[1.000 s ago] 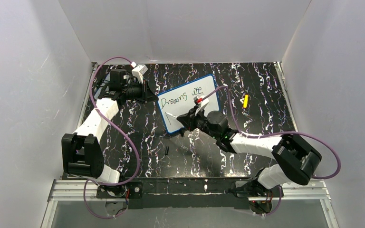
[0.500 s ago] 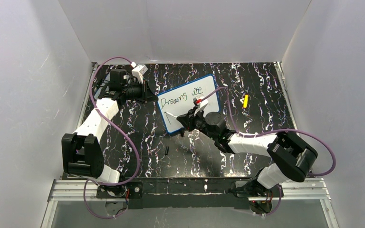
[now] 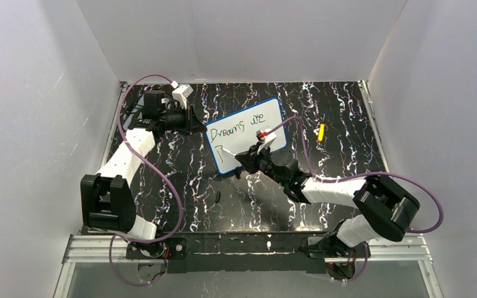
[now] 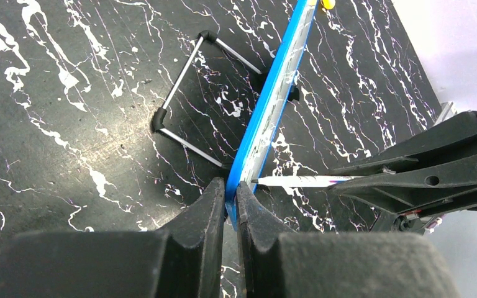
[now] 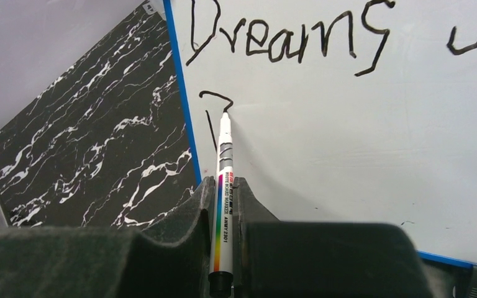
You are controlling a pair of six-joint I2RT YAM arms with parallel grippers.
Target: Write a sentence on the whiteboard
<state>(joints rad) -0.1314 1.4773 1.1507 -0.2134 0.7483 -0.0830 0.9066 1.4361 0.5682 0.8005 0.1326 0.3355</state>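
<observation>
**Right claw presses marker to whiteboard as second row starts**

Right claw (image 5: 223, 186) is clenched on a white marker (image 5: 224, 155), its fingers closed tight against the barrel with no gap showing. The marker's tip touches the whiteboard (image 5: 348, 136) at a small hooked stroke just under the "D" of "Dreams".

Left claw (image 4: 231, 192) is clamped on the whiteboard's blue rim at its left corner, fingers nearly together with only the rim between them. The whiteboard stands tilted on the black marbled table (image 3: 180, 180), towards the back and between the two arms, propped on a wire stand (image 4: 186, 93).

A second ago the lower row showed only an upright stroke by the left rim. The hook now sits above it, and the right claw has edged slightly down and to the right. The left claw has not moved.

On the sentence (image 5: 286, 43), "Dreams" reads clearly from the right wrist, but the next word is cut off at the frame's edge. From above, that word is too small to read and the right arm covers the whiteboard's lower right corner. The left wrist sees the whiteboard edge-on, so no writing shows.
</observation>
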